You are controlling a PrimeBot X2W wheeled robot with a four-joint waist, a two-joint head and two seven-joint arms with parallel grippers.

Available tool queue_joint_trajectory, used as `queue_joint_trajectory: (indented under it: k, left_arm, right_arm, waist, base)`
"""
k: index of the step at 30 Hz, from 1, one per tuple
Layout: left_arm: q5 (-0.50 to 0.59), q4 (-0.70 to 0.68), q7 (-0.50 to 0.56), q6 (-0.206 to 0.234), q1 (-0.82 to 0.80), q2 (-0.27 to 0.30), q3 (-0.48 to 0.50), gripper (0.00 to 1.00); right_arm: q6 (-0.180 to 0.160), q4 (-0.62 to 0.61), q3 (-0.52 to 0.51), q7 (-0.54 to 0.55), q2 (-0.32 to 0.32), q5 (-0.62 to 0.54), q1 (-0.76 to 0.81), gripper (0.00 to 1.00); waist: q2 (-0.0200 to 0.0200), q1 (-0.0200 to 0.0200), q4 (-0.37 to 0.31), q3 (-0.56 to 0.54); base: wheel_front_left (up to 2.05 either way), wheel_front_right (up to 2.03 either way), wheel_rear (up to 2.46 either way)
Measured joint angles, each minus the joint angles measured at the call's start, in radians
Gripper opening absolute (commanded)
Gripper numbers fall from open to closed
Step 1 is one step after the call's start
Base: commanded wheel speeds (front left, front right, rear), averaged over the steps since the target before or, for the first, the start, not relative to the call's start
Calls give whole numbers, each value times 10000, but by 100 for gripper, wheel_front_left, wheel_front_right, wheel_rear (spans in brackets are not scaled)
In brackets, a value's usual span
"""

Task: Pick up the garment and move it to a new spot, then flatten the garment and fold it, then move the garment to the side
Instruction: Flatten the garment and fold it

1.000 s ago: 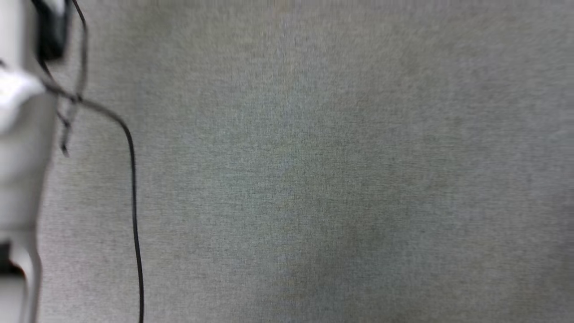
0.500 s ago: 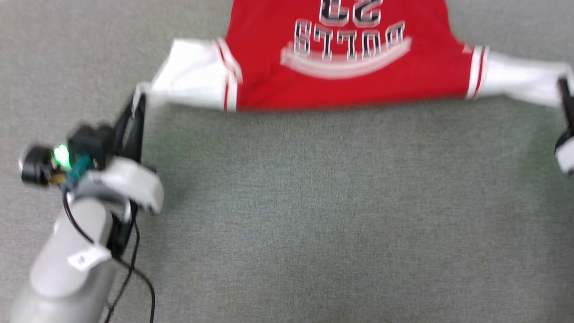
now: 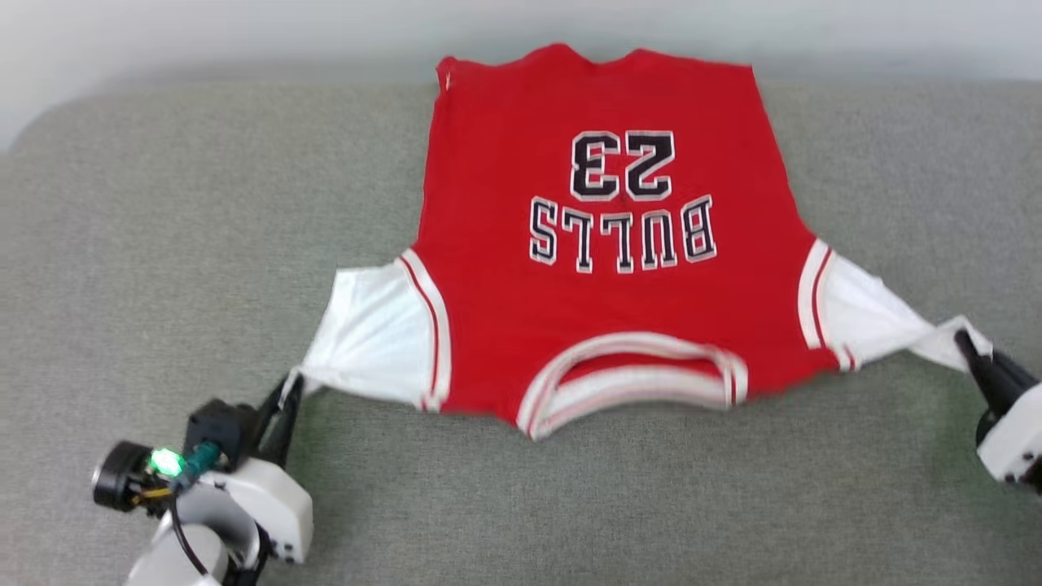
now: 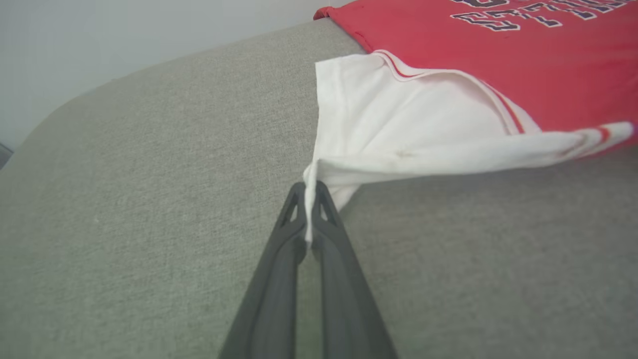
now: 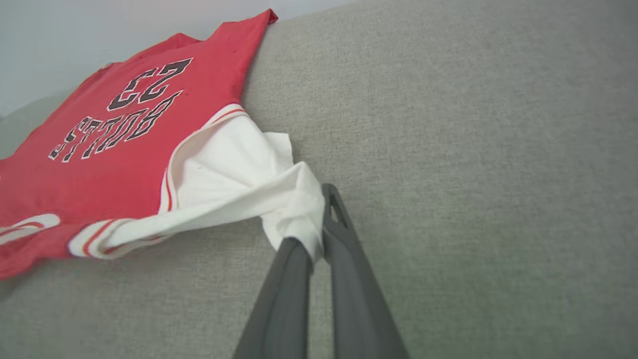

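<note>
The garment [image 3: 602, 244], a red jersey T-shirt with white sleeves and black-and-white lettering, lies front up on the grey surface, collar toward me and hem at the far edge. My left gripper [image 3: 289, 389] is shut on the tip of the garment's white sleeve at the lower left; its wrist view shows the cloth pinched between the dark fingers [image 4: 310, 192]. Over at the right edge, my right gripper [image 3: 969, 346] is shut on the other sleeve, whose bunched cloth [image 5: 299, 209] drapes over its fingertips. Both sleeves are pulled out taut sideways.
The grey fabric-covered surface [image 3: 163, 244] has a rounded far-left corner and ends at a pale wall [image 3: 244, 32] just behind the garment's hem. Bare grey cloth stretches to both sides and in front of the collar.
The head camera has tilted up, so the whole garment and the far edge have come into view. Both grippers still hold the sleeves, now lower in the picture.
</note>
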Motion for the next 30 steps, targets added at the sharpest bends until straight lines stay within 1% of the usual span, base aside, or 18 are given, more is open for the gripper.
queue_joint_trajectory:
  k: [6,10,14,17,21,26,27,28,30]
  left_arm:
    - [-107,-13,207,-255,691,59,-295,0]
    - [-290,-207,186,-251,1308,184,-290,0]
    - [-535,-453,407,-272,1922,382,-288,0]
    - [-598,-717,673,-399,2394,646,-395,0]
    - [-719,-1262,982,-577,2882,965,-543,0]
    - [-694,-1885,1528,-558,3111,1070,-792,0]
    - [-692,-2004,1603,-493,3111,1062,-802,0]
    - [-692,-2136,1676,-454,3110,1058,-817,0]
    - [-692,-2429,1870,-416,3084,1087,-840,0]
  right_arm:
    - [0,-370,550,468,-650,58,1073,0]
    - [2,-788,794,788,-1093,232,1623,0]
    - [2,-1181,895,1043,-1486,437,2242,0]
    - [2,-1553,980,1400,-1810,545,2811,0]
    - [2,-1923,848,2008,-2025,997,3544,0]
    - [2,-2318,600,2088,-2119,1045,3986,0]
    - [0,-2414,558,2079,-2130,1030,4033,47]
    - [0,-2472,499,2090,-2142,1039,4057,100]
    - [-2,-2619,332,2422,-2146,1321,4055,100]
  waist:
    - [0,0,84,-701]
    - [0,1,58,-1114]
    - [0,1,13,-1456]
    - [0,1,7,-1617]
    - [0,1,10,-1651]
    - [0,2,36,-1478]
    - [0,2,39,-1429]
    - [0,2,42,-1379]
    - [0,2,49,-1284]
  base:
    - [0,0,0]
    - [0,0,0]
    - [0,0,0]
    - [0,0,0]
    - [0,0,0]
    - [0,0,0]
    - [0,0,0]
    - [0,0,0]
    - [0,0,0]
